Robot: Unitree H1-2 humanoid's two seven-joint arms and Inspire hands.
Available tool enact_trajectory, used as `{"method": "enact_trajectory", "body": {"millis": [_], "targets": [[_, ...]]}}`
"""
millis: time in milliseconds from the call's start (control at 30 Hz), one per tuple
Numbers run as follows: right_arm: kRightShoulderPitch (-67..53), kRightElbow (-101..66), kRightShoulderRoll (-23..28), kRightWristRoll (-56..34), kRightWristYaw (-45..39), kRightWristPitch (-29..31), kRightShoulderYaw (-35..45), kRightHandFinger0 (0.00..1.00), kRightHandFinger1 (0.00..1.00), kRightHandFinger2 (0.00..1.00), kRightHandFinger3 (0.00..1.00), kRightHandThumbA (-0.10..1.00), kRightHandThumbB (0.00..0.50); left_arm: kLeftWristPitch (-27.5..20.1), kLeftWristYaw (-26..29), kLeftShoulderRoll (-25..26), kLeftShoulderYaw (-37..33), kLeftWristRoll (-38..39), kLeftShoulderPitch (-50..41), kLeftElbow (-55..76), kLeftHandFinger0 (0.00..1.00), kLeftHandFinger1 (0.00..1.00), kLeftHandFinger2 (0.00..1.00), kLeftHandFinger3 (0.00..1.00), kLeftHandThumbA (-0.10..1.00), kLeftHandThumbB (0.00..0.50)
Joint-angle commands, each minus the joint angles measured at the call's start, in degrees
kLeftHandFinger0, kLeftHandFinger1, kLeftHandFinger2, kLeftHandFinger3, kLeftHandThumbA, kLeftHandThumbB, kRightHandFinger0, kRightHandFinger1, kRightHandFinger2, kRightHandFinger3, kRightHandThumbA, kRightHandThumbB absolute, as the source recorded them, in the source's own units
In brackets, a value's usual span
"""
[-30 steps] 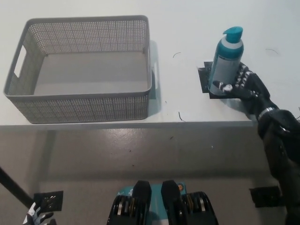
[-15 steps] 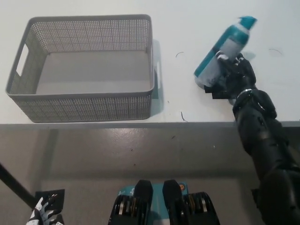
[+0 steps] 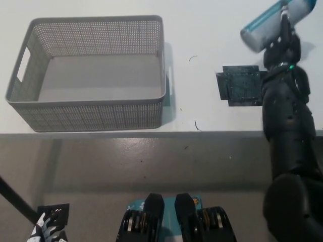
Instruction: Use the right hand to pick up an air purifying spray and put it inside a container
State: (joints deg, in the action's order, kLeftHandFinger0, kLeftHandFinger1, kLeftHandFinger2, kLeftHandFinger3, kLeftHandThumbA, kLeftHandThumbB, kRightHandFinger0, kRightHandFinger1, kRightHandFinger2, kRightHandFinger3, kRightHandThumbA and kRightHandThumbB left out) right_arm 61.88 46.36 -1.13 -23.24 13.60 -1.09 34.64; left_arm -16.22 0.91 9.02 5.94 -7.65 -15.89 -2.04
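Your black right hand [image 3: 283, 43] is up at the top-right corner, clenched round the teal-and-white plastic spray bottle [image 3: 275, 17]. Bottle's lifted off the white worktop [image 3: 202, 30], tilted nearly flat, base end pointing left, top end running out of frame at the upper right. Fingers wrap the bottle's mid-section; black forearm runs down the right edge of the pic.

Below the bottle, on the worktop, you've got a dark square mat w/ tape tabs [image 3: 241, 85], bare, just left of your arm.

The grey perforated plastic basket [image 3: 91, 116], rectangular w/ cut-out handles, sits on the left half of the worktop, near its front edge. Inside shows only its plain grey floor. Bottle and basket are well apart, mat between them.

Your white left hand [image 3: 44, 229] hangs low at the bottom-left corner, below worktop level, next to a small dark plate on the floor. Only partly in frame, but it's open.
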Motion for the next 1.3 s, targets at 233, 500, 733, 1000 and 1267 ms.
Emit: {"method": "enact_trajectory", "body": {"millis": [233, 500, 733, 1000, 1267], "targets": [[11.6, -20.2, -7.7, 2.3, 1.6, -10.2, -14.9, 0.29, 0.34, 0.44, 0.44, -0.10, 0.422, 0.1, -0.7, 1.2, -0.6, 0.0, -0.1, 1.4, 0.73, 0.82, 0.93, 1.00, 0.43, 0.390], [8.7, -21.0, -11.4, 2.8, 2.4, -15.3, -21.5, 0.25, 0.31, 0.42, 0.39, -0.10, 0.449, -1.5, -0.3, 1.8, -0.8, -0.8, 0.8, 0.2, 0.71, 0.80, 0.89, 1.00, 0.46, 0.398], [3.2, -18.4, -13.4, 3.9, 0.0, -15.0, -26.1, 0.29, 0.33, 0.43, 0.41, -0.10, 0.459, 0.0, -1.2, 1.7, -1.4, 0.3, 1.0, 1.0, 0.74, 0.82, 0.91, 1.00, 0.46, 0.404], [-1.6, -13.3, -14.6, 3.9, -0.4, -14.1, -27.3, 0.28, 0.30, 0.41, 0.46, -0.10, 0.481, 1.3, -1.8, 1.9, -1.5, 0.4, 1.0, 2.0, 0.74, 0.83, 0.92, 1.00, 0.48, 0.376], [-5.6, -10.0, -14.4, 5.2, -3.3, -10.4, -28.5, 0.28, 0.29, 0.37, 0.36, -0.10, 0.473, 2.0, -1.9, 2.2, -1.8, -0.6, 1.1, 3.4, 0.68, 0.81, 0.92, 1.00, 0.51, 0.363]]}}
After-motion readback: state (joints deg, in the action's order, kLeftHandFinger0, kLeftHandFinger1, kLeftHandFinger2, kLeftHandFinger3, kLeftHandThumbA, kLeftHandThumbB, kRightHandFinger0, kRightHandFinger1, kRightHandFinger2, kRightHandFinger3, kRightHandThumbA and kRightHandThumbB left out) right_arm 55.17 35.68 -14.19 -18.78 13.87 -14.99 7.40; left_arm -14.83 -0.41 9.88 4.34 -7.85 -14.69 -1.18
